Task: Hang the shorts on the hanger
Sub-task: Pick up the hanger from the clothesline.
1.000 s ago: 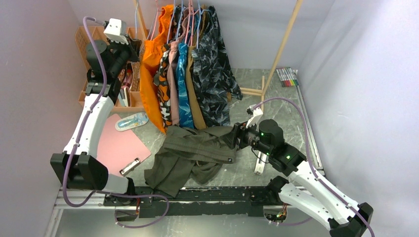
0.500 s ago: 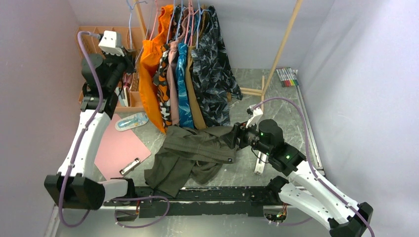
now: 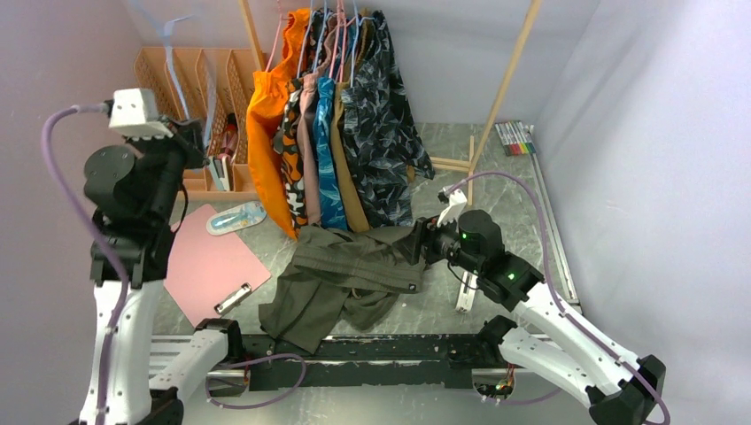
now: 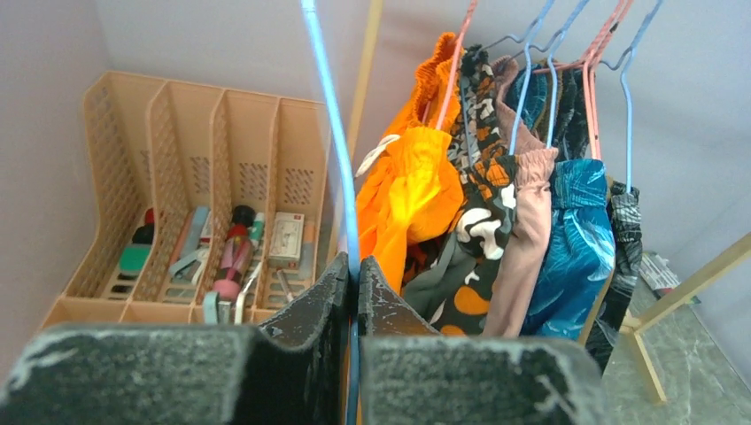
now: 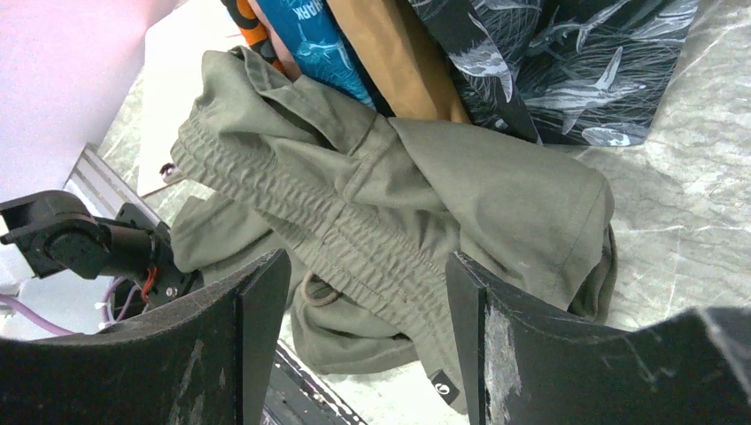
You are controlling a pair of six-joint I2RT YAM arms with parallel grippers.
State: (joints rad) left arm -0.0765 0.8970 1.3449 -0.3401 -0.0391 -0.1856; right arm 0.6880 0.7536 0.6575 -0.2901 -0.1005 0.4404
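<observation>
The olive-green shorts [image 3: 345, 266] lie crumpled on the table below the hanging clothes, their ribbed waistband [image 5: 354, 230] facing my right wrist camera. My right gripper [image 3: 423, 241] is open at the shorts' right end. Its fingers [image 5: 367, 266] hover well above the shorts without closing on them. My left gripper [image 3: 191, 135] is raised at the far left, in front of the organiser. It is shut [image 4: 356, 266] on the thin light-blue hanger [image 4: 332, 142], whose wire runs up between the pads. In the top view the hanger [image 3: 174, 71] shows faintly above that gripper.
A wooden rail carries several garments on hangers [image 3: 336, 115], the orange one [image 4: 407, 195] nearest my left gripper. A peach desk organiser [image 3: 208, 84] stands at the back left. A pink clipboard [image 3: 208, 266] lies front left, and markers [image 3: 515, 137] at the back right.
My left arm has pulled back to the left and risen toward the camera, carrying the hanger away from the rail. The right arm and shorts have barely moved.
</observation>
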